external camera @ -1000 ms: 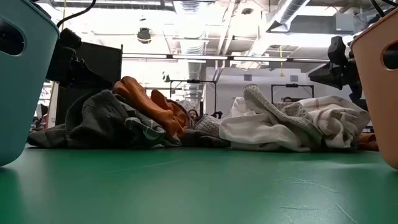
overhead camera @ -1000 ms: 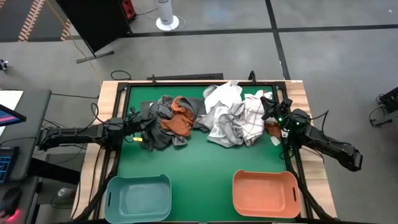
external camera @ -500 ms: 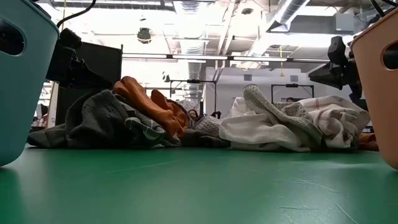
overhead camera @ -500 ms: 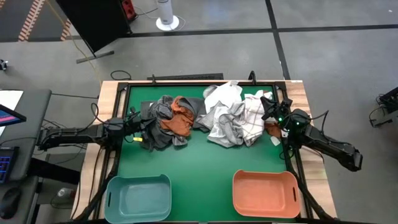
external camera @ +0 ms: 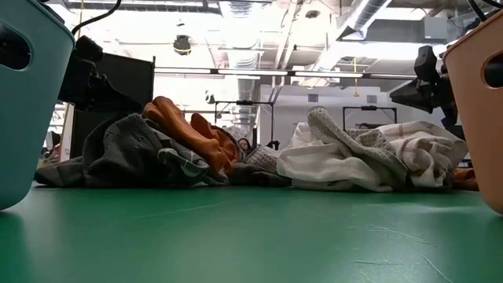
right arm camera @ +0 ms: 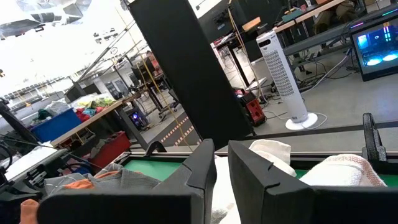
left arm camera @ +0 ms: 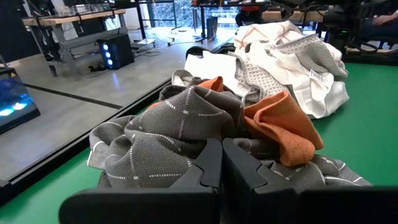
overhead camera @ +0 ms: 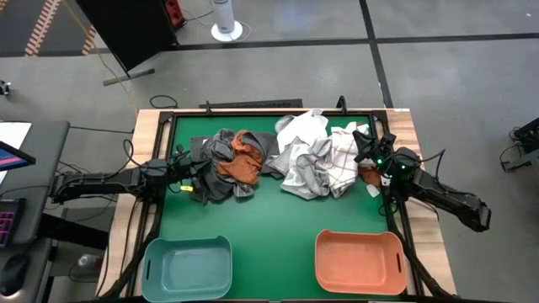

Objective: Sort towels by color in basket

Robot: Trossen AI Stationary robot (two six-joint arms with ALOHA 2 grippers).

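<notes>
The towels lie in two heaps on the far half of the green table (overhead camera: 269, 219). The left heap is dark grey (overhead camera: 210, 178) and rust orange (overhead camera: 246, 162). The right heap is white (overhead camera: 301, 128), light grey (overhead camera: 305, 175) and white with thin dark checks (overhead camera: 343, 160). My left gripper (overhead camera: 191, 172) is shut and hovers at the dark grey towel's (left arm camera: 168, 124) left side with nothing between its fingers. At the right heap's far right side, my right gripper (overhead camera: 362, 140) points level, its fingers (right arm camera: 205, 162) a narrow gap apart and holding nothing.
A teal basket (overhead camera: 187, 242) stands at the near left and an orange basket (overhead camera: 359, 235) at the near right. A small orange cloth (overhead camera: 368, 175) lies under my right arm. Bare green surface lies between heaps and baskets.
</notes>
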